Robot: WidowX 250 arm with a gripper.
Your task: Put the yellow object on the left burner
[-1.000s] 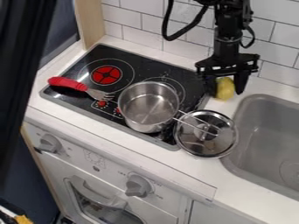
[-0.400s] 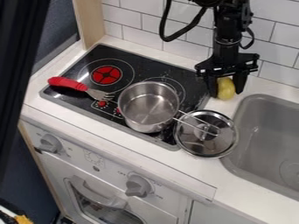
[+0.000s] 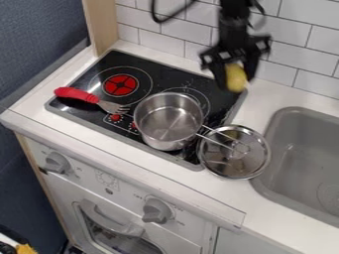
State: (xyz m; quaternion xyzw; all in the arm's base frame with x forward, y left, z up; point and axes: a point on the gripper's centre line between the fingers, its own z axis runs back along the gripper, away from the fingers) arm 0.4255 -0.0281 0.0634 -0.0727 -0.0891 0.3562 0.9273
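The black gripper [image 3: 236, 82] hangs at the upper right, above the stove's back right corner, shut on the yellow object [image 3: 236, 78]. That object is held off the surface, partly covered by the fingers. On the black stove, the left burner [image 3: 121, 85] shows as a red disc in a ring, with nothing standing on it.
A steel pot [image 3: 167, 122] stands on the front right of the stove, its handle pointing right across a lid [image 3: 234, 158]. A red-handled fork [image 3: 88, 97] lies at the stove's left, below the left burner. The sink [image 3: 310, 154] is at the right.
The gripper has risen and moved left from beside the stove's right edge, carrying the yellow object with it. Pot, lid and fork have stayed put.
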